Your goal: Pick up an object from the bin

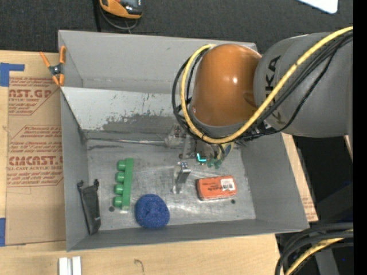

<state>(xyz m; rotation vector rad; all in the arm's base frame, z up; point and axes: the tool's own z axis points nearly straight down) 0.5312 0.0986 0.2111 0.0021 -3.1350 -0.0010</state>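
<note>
My gripper [182, 175] hangs below the arm's wrist over the middle of the bin floor, with bare floor under it. An orange rectangular block with a white label [216, 188] lies just to its right, close but apart from it. A blue fuzzy ball [152, 211] sits to the lower left, near the front wall. A green bar with round bumps [123, 183] lies to the left of the gripper, running front to back.
A black flat tool [90, 205] leans along the bin's left wall. A small green-and-cyan part shows under the wrist at the right. The arm covers the bin's back right part.
</note>
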